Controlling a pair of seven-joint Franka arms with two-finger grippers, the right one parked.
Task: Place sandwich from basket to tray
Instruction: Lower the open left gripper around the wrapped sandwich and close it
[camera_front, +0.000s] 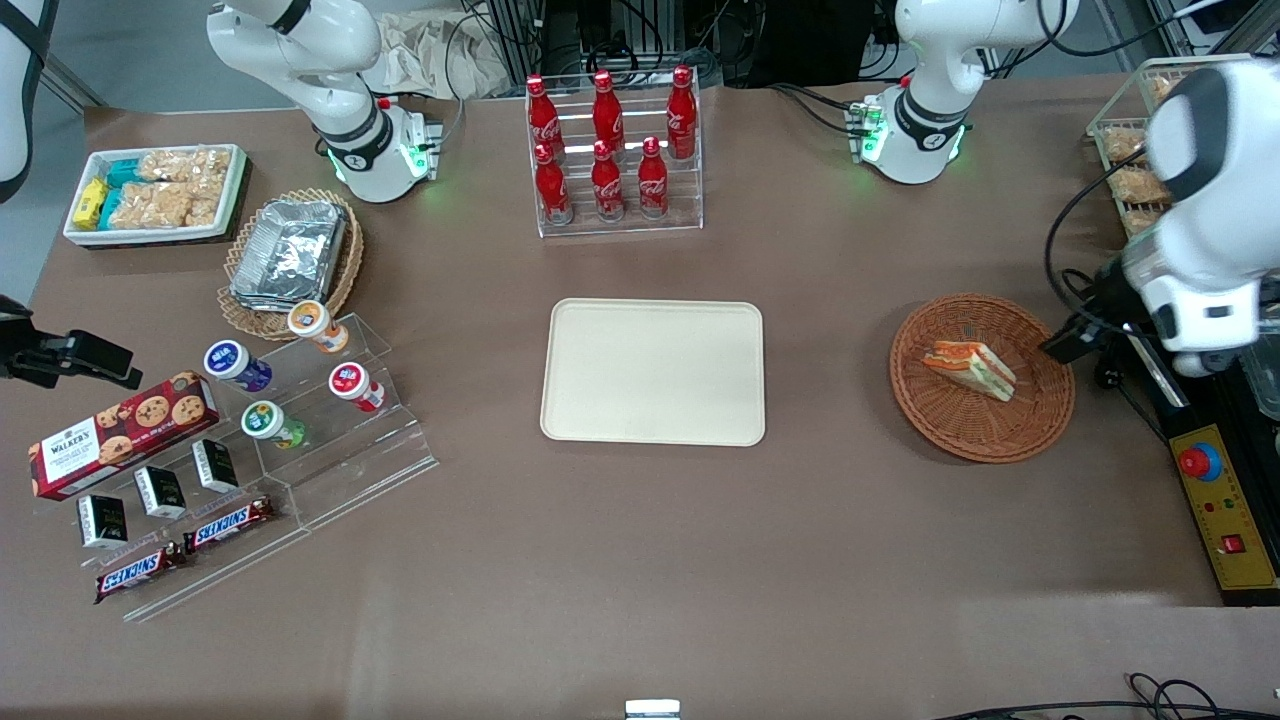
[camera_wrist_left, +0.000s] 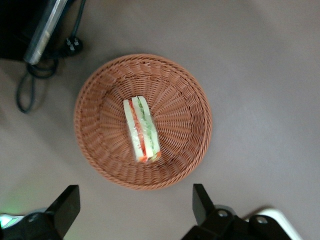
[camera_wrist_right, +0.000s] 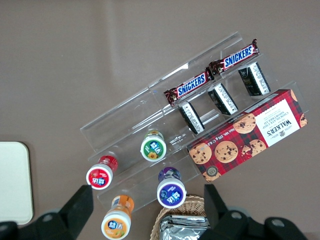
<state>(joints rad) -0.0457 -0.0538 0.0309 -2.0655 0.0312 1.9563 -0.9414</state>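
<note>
The sandwich (camera_front: 969, 367) (camera_wrist_left: 142, 129), a white-bread wedge with orange-red and green layers, lies in the middle of the round reddish-brown basket (camera_front: 1040, 418) (camera_wrist_left: 185, 85) toward the working arm's end of the table. The cream-beige tray (camera_front: 653, 371) lies flat at the table's middle, bare. My gripper (camera_front: 1075, 335) (camera_wrist_left: 135, 205) hangs high above the basket's rim on the side away from the tray. It is open, its black fingers (camera_wrist_left: 200, 200) wide apart with nothing between them, and it touches neither basket nor sandwich.
A clear rack of red cola bottles (camera_front: 610, 150) stands farther from the front camera than the tray. A yellow control box (camera_front: 1225, 510) and cables (camera_wrist_left: 30, 80) sit beside the basket at the table's edge. Snack racks, a foil-tray basket (camera_front: 290, 255) and a white snack box (camera_front: 155, 192) lie toward the parked arm's end.
</note>
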